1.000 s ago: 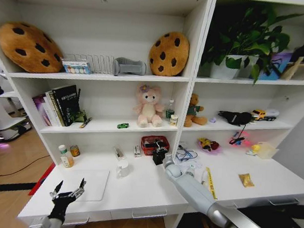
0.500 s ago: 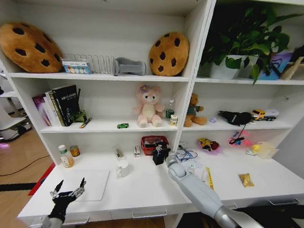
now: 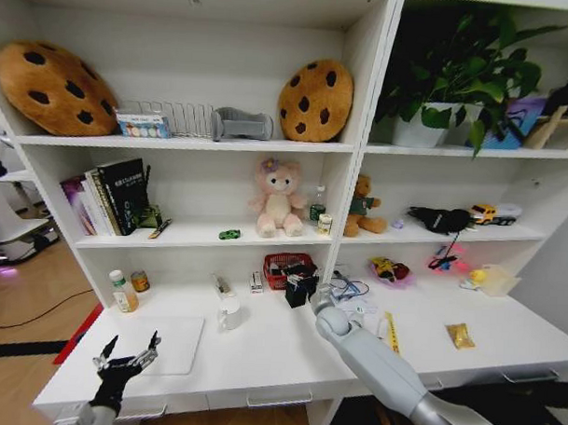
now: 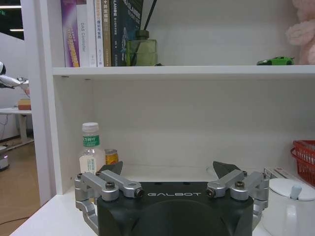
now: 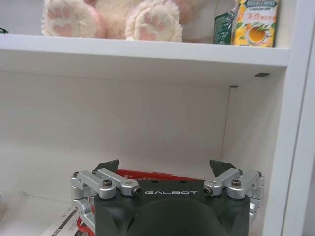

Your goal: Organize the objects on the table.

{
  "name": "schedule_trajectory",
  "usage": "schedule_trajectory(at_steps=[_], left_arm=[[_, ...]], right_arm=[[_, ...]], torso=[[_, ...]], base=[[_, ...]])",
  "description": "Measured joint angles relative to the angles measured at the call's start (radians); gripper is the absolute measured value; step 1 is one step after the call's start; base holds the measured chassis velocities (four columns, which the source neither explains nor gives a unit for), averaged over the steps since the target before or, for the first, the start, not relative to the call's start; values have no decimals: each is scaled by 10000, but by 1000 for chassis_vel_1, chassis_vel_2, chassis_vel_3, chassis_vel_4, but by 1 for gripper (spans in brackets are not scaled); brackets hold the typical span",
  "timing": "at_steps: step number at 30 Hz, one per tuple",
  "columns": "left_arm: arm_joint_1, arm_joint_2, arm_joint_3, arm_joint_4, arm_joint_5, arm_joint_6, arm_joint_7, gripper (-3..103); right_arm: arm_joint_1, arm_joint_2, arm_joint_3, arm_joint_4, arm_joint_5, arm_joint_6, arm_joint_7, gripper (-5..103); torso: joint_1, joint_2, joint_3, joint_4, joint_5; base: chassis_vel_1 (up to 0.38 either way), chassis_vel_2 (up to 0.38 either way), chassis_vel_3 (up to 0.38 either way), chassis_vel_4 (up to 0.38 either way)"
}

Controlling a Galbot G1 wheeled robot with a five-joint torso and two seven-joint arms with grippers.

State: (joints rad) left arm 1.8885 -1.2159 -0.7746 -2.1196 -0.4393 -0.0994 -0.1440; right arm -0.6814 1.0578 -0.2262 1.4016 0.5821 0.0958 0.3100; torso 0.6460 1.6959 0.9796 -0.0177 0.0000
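Yellow strip point(image 3: 390, 331): flat and thin on the bench point(image 3: 279, 352), long way running front to back, right of the red basket point(image 3: 282, 267).
Right gripper point(image 3: 300, 286): jaws spread, at the basket.
Left gripper point(image 3: 125, 356): jaws spread, bench's front-left.

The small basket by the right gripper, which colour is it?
Red, a mesh basket; the head view shows it best, just behind the right gripper.

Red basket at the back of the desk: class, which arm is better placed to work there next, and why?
Probably the right. The right gripper hangs open just before the red basket, its fingers spread above the rim. The left gripper waits open at the table's front left corner, far off.
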Motion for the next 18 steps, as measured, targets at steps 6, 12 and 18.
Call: schedule_trajectory(at_steps=[6, 12, 18], left_arm=[[-70, -12, 94, 0, 39, 11, -20, 100], [-132, -40, 173, -32, 83, 36, -74, 100], [-156, -57, 227, -132, 137, 70, -128, 100]], right_arm=[[-1381, -578, 598, 1395, -139, -2, 173, 100], [-2304, -874, 1252, 2161, -524, 347, -169, 100], [-3368, -1117, 2269, 2931, -887, 652, -536, 100]], torso=[[0, 0, 0, -2, 1], [0, 0, 0, -2, 1], [0, 0, -1, -1, 0]], base=[[0, 0, 0, 0], [0, 0, 0, 0], [0, 0, 0, 0]])
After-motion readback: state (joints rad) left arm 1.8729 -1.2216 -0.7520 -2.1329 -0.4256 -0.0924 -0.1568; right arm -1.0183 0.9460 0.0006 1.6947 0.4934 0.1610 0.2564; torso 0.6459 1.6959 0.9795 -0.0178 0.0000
